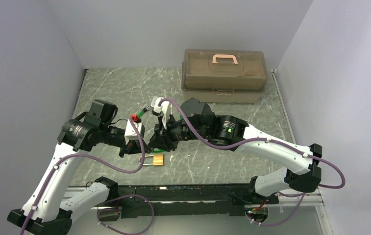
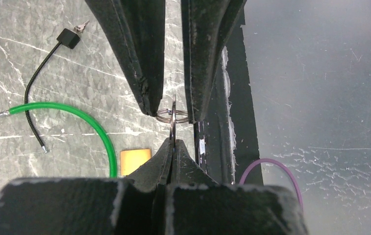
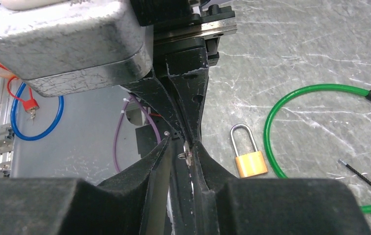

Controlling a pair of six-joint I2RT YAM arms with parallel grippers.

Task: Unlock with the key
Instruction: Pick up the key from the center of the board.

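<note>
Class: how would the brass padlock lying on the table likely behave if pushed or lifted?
The brass padlock looks solid metal, so probably heavy for its size. It lies flat on its broad face, so a push would likely slide it over the smooth tabletop rather than roll or tip it. Its closed shackle looks rigid.

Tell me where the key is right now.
Left wrist view: the key is pinched edge-on in the left gripper's shut fingers. Its ring sits between the right gripper's fingers, high above the table.
</note>
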